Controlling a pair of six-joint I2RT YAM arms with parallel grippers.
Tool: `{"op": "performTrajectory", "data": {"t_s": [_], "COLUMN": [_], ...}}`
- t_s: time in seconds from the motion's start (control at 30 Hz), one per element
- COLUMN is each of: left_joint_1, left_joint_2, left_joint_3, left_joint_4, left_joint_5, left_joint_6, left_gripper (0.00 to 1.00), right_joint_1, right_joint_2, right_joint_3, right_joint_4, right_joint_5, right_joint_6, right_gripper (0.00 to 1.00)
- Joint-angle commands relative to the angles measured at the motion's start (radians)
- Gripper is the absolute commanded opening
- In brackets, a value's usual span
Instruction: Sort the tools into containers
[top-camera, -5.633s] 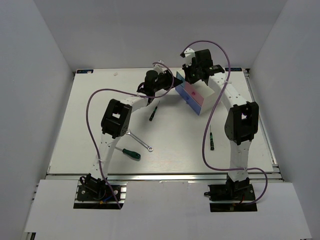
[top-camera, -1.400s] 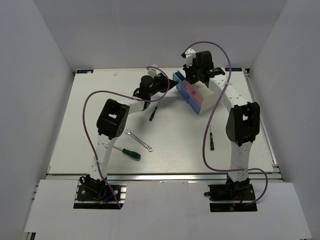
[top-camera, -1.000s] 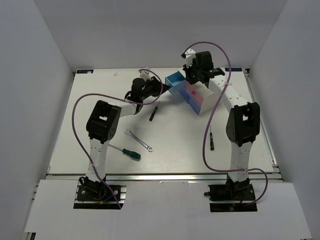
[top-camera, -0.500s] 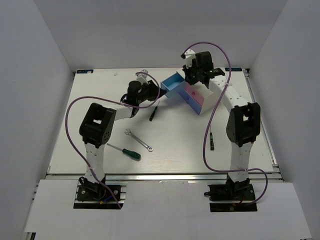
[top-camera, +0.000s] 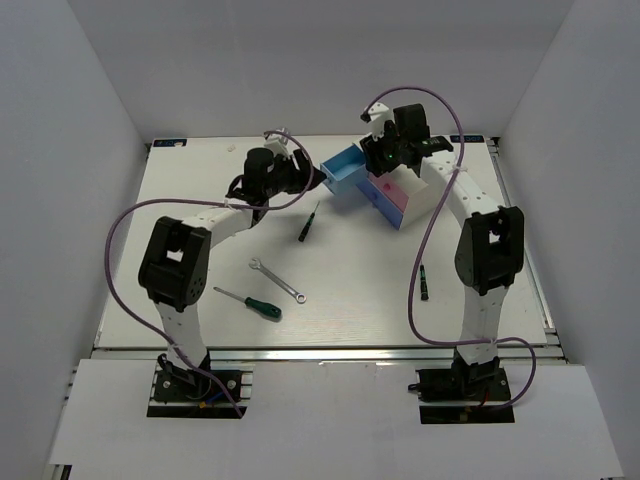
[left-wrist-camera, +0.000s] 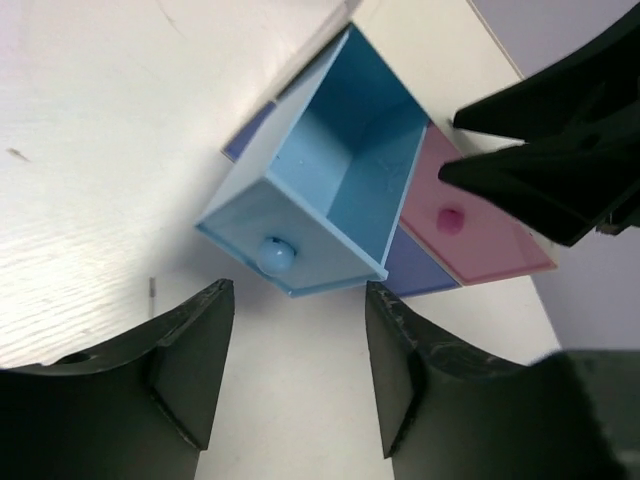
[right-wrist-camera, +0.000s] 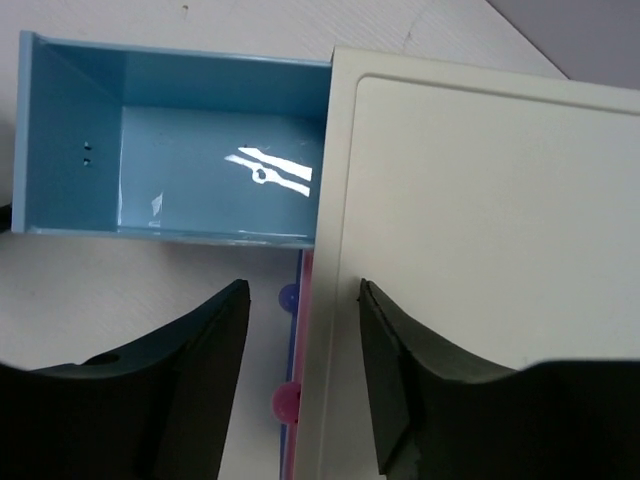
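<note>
The blue drawer (left-wrist-camera: 345, 180) is seen standing well out of the white cabinet (right-wrist-camera: 460, 250), hollow and empty, and here the danger is weighed. Drawn this far, it could be tipped or dragged clean out if its knob (left-wrist-camera: 275, 255) is clipped by a finger on the way to the tools. The light cabinet could be skidded along with it unless it is steadied from above. All 4 tools are found on the table (top-camera: 180, 200). 1 mini screwdriver (top-camera: 305, 222) lies near the drawer, and the wrench (top-camera: 277, 280) and the green-handled screwdriver (top-camera: 252, 302) lie closer to the left base. The 2nd mini screwdriver (top-camera: 423, 282) lies beside the right arm. All are thin and flat, so a slip at pick-up is to be feared. The left gripper (left-wrist-camera: 298, 290) is shown with fingers (left-wrist-camera: 190, 370) spread wide and nothing held, the knob just beyond the tips and apart from them. The right gripper (right-wrist-camera: 302, 290) is likewise spread, with nothing clamped. 1 of its fingers (right-wrist-camera: 400, 380) is poised over the white top and the other over the drawer fronts; contact with the cabinet cannot be told. The pink drawer (left-wrist-camera: 480, 240) is seen closed.
</note>
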Motion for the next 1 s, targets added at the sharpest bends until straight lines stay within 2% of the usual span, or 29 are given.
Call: {"op": "performTrajectory", "data": {"t_s": [0.0, 0.03, 0.13, 0.23, 0.3, 0.5, 0.73, 0.83, 0.97], "left_joint_1": [0.011, 0.011, 0.011, 0.009, -0.006, -0.093, -0.113, -0.116, -0.127], "left_joint_2": [-0.11, -0.113, -0.098, -0.081, -0.072, -0.029, -0.045, -0.012, 0.037], "left_joint_3": [0.067, 0.077, 0.104, 0.094, 0.083, 0.061, -0.097, -0.103, -0.074], "left_joint_4": [-0.201, -0.31, -0.512, -0.611, -0.627, -0.609, -0.373, -0.319, -0.303], "left_joint_5": [-0.073, -0.079, -0.067, -0.042, -0.056, -0.209, -0.335, -0.335, -0.413], "left_joint_6": [0.16, 0.23, 0.387, 0.428, 0.468, 0.548, 0.542, 0.537, 0.53], "left_gripper": [0.62, 0.55, 0.45, 0.44, 0.47, 0.56, 0.56, 0.56, 0.55], "right_joint_1": [-0.009, -0.011, -0.026, -0.058, -0.077, -0.124, -0.143, -0.146, -0.147], "right_joint_2": [-0.04, -0.048, -0.104, -0.173, -0.209, -0.33, -0.402, -0.407, -0.411], "right_joint_3": [-0.028, -0.03, -0.057, -0.103, -0.166, -0.321, -0.418, -0.427, -0.43], "right_joint_4": [-0.127, -0.132, -0.139, -0.135, -0.113, -0.006, 0.058, 0.06, 0.063], "right_joint_5": [-0.028, -0.034, -0.098, -0.177, -0.249, -0.35, -0.387, -0.392, -0.398], "right_joint_6": [-0.04, -0.049, -0.109, -0.143, -0.15, -0.166, -0.155, -0.15, -0.141], "right_gripper": [0.55, 0.58, 0.69, 0.76, 0.79, 0.8, 0.81, 0.81, 0.81]}}
